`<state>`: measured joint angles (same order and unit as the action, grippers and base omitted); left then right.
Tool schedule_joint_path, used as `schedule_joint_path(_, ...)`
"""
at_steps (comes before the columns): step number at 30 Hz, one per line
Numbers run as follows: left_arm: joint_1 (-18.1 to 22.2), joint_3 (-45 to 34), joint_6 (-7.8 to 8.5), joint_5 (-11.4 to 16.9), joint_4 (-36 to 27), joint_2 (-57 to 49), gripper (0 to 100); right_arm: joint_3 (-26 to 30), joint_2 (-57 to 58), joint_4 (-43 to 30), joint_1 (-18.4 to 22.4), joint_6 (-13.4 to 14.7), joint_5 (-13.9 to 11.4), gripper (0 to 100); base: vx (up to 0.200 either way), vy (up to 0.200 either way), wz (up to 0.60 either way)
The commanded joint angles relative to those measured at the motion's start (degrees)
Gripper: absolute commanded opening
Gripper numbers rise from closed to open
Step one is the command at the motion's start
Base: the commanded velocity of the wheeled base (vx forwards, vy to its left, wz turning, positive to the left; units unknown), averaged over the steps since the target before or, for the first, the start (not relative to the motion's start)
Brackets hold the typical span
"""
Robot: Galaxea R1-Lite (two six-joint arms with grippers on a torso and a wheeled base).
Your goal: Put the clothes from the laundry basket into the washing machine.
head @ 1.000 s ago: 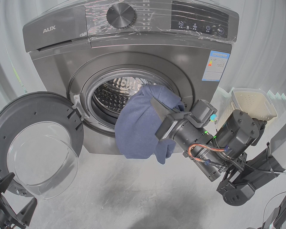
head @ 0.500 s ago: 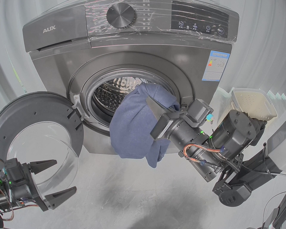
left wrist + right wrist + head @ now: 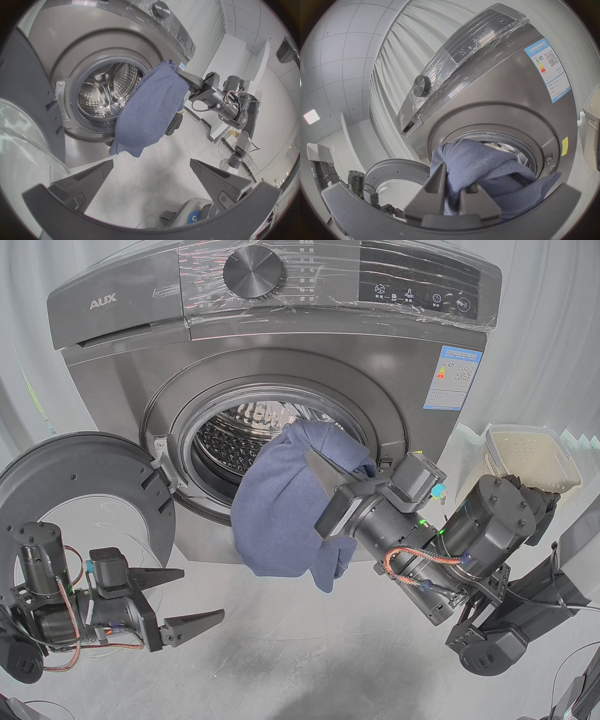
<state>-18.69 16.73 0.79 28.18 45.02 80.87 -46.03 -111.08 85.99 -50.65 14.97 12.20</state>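
Head view is showing my right fingers pinching shut on a blue garment at the centre of the frame, right at the mouth of the washing machine. The soft, matte knit is bulging in a rounded hump across the lower right of the round opening. It is hanging down past the brushed grey front panel, and its lowest flap is dangling just above the floor. The upper left of the opening is lying free, and the drum is glinting there, ribbed and perforated steel.

The door is standing swung wide at the left of the frame, a dark matte ring around a clear, bulging bowl. My left fingers are hovering at the lower left, in front of the door's lower edge. They are two dark, tapered wedges spread wide and gripping nothing. A stretch of smooth, pale, marbled floor is lying between them and the garment's hem.

The laundry basket, cream plastic with small perforations, is sitting at the right edge of the frame beside the machine, partly hidden behind my right arm. Crinkled clear film is covering the control panel around the round metal dial.
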Motion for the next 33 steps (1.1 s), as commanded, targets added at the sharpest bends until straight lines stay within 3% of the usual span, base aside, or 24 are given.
schedule_joint_path(1,-1.97,2.52,-0.27,0.03,2.79,9.30,100,-0.02,0.25,0.05,-0.15,-0.03,0.01,0,0.000,0.000,0.00)
schedule_joint_path(4,-1.97,3.67,-0.53,0.03,4.90,12.29,100,0.06,0.43,0.05,-0.24,-0.03,0.01,0,0.000,0.000,0.00)
schedule_joint_path(8,-1.97,5.34,-3.87,0.12,9.30,16.95,100,0.06,0.69,-0.04,-0.32,-0.03,-0.07,0,0.000,0.000,0.00)
schedule_joint_path(16,-1.97,7.80,-8.97,0.64,17.38,23.01,100,0.06,0.60,-0.04,-1.12,-0.03,-0.07,0,0.000,0.000,0.00)
schedule_joint_path(29,-1.26,9.55,-9.49,0.03,24.33,30.92,100,0.15,0.69,0.05,-1.56,-0.03,0.01,0,0.000,0.000,0.00)
schedule_joint_path(33,-1.79,11.22,-12.66,-0.15,27.40,33.30,100,0.15,0.69,0.05,-1.91,-0.12,0.01,0,0.000,0.000,0.00)
